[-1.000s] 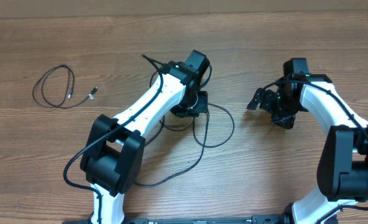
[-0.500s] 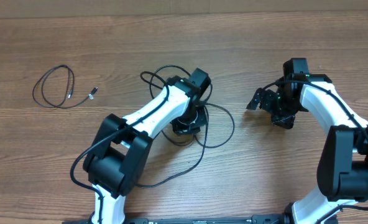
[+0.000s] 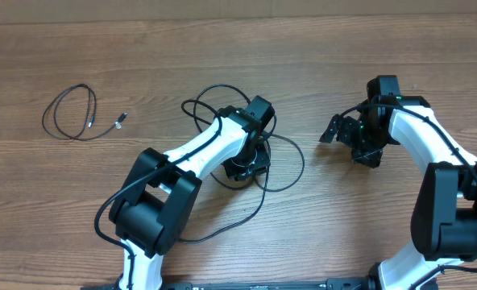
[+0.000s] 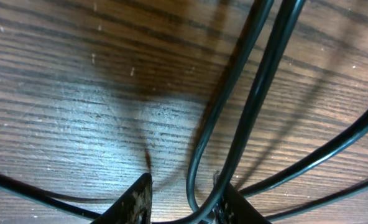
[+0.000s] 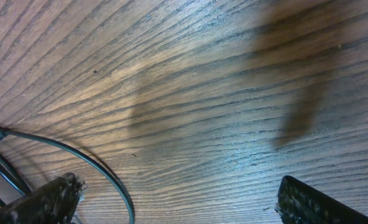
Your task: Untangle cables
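Currently left gripper [image 4: 183, 200] is down in the tangled cables [image 3: 285, 165] mid-table [image 3: 142, 64]. Its fingers are slightly parted, with one cable loop [image 4: 257, 93] between them, touching one finger, not pinched. Right gripper [image 5: 174, 208] is spread wide over bare wood, holding nothing. Separate cable [image 3: 69, 113] lies looped well apart, far left.

Black cables [image 4: 253, 106] on a brown grained surface [image 3: 222, 48].
The cables are plain black with a slight shine; the surface is mid-brown wood with fine darker lines. The left arm [image 3: 194, 149] and right arm [image 3: 416, 133] are white with black joints.
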You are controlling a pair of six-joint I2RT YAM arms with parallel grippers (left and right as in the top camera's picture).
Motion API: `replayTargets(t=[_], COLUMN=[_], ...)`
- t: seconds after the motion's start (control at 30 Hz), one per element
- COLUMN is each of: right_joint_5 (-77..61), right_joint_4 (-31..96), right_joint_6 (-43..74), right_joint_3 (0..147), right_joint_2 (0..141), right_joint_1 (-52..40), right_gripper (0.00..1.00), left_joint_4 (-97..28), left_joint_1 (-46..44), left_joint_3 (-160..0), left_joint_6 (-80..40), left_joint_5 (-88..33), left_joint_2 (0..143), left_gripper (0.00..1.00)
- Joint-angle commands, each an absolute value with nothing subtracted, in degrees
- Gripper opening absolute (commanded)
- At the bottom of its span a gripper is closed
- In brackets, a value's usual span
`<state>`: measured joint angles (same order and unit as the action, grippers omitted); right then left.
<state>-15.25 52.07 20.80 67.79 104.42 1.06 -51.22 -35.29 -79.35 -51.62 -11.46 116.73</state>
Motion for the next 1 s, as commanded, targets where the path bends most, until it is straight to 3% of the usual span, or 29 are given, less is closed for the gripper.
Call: replayTargets(t=[0.0, 0.43, 0.6, 0.73, 0.97], right_joint_5=[-15.55, -15.55, -15.55, -15.55, -15.53], right_joint_4=[51.99, 52.01, 51.99, 51.99, 51.86], right_joint_6=[20.75, 20.75, 20.75, 20.75, 20.73], right_joint_3=[68.20, 68.20, 68.20, 68.20, 68.20], right_joint_2=[104.60, 104.60, 104.60, 104.60, 104.60], right_joint_1=[0.91, 0.91, 0.91, 0.91, 0.91], right_gripper=[1.00, 1.00, 1.00, 1.00, 1.00], left_joint_4=[-50.72, -44.60, -43.07, -42.50, -42.17], left_joint_1=[-36.27, -38.96, -39.20, -39.20, -38.54], left_joint_3=[-77.82, -73.06, -70.24, -68.75, -70.59], left_joint_6=[-52.77, -52.97, -52.97, -52.93, -44.80], left_joint_5=[-9.32, -6.61, -5.48, -5.34, -9.17], left_joint_2=[117.12, 117.12, 117.12, 117.12, 117.10], left_gripper=[0.33, 0.29, 0.24, 0.04, 0.04])
